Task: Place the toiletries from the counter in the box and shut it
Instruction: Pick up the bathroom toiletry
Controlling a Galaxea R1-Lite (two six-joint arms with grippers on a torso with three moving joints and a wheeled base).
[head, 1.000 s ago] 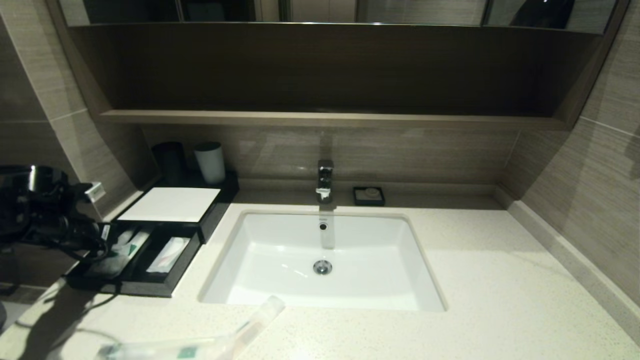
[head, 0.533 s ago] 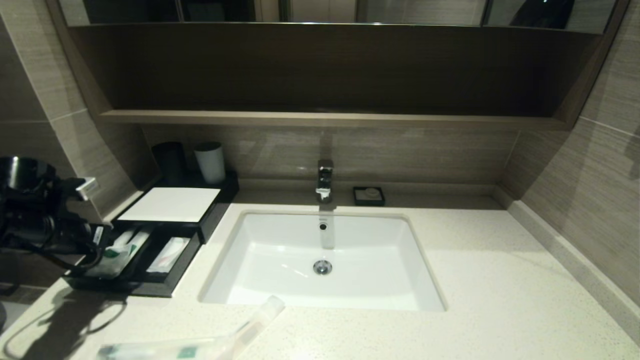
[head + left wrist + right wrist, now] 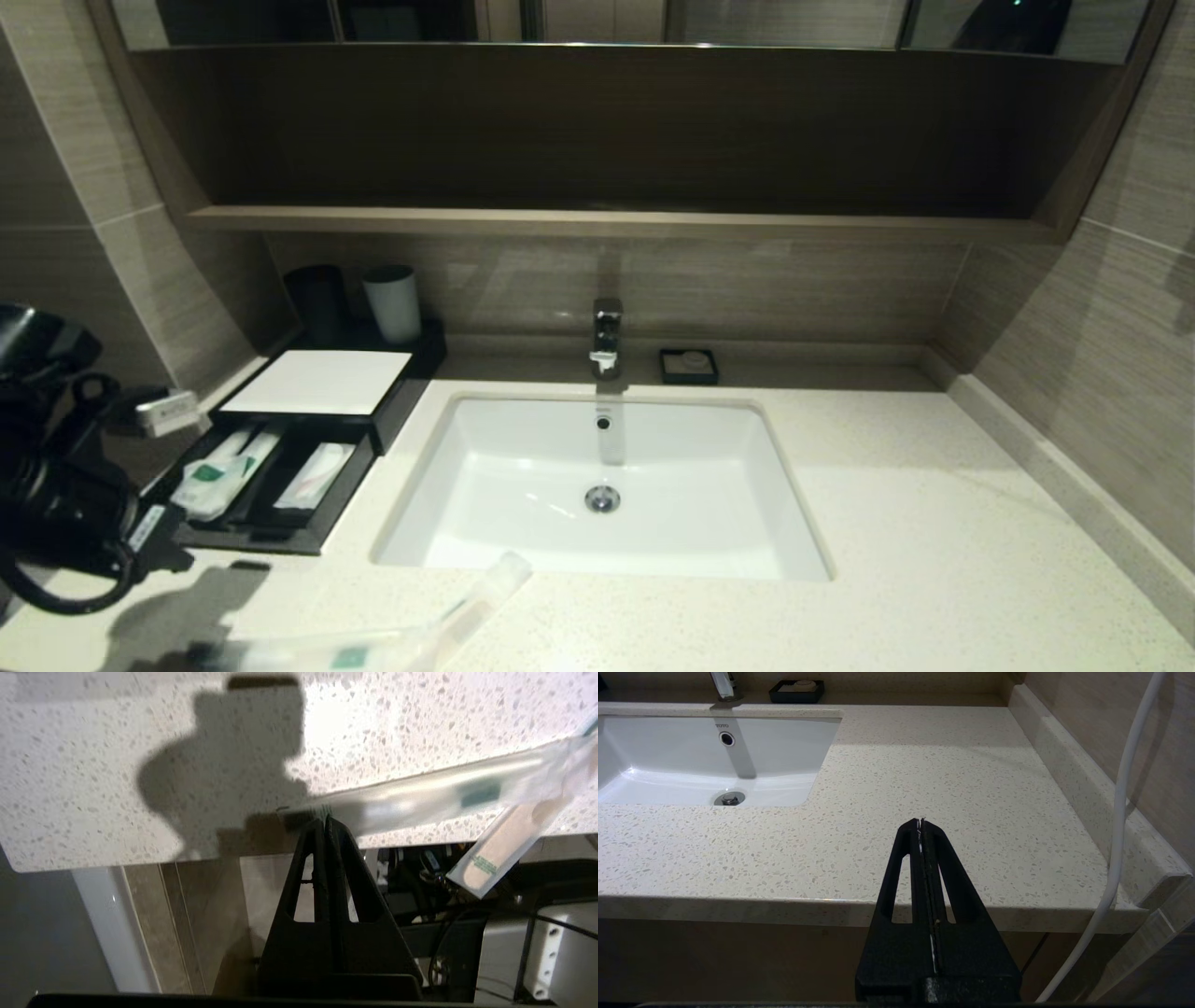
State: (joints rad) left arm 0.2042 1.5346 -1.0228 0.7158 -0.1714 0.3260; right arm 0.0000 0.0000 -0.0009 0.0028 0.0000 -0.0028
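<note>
**Two packets boxed, two on the worktop**

Two long clear packets lie at the near edge of the worktop (image 3: 934,523), in front of the sink (image 3: 602,485). One, the long packet (image 3: 420,798), has a green label and lies flat along the edge; the other, the tube packet (image 3: 500,844), crosses under it and sticks out past the worktop's edge. In the head view both show at the bottom of the frame, the tube packet (image 3: 485,588) angled toward the sink.

Left gripper (image 3: 325,821) hangs over that near edge with its fingers pressed together and holding nothing, tips just beside the end of the long packet; touching or not cannot be told. From the head view the left arm (image 3: 65,485) sits at the left, near the front of the box.

Box (image 3: 280,537), black, sits left of the sink. Its white lid (image 3: 317,381) covers the rear part only; the front is open, with a green-labelled packet (image 3: 215,471) and a white sachet (image 3: 317,474) in side-by-side compartments.

Right gripper (image 3: 920,822) hangs at the worktop's right front edge, fingers closed and empty.
</note>
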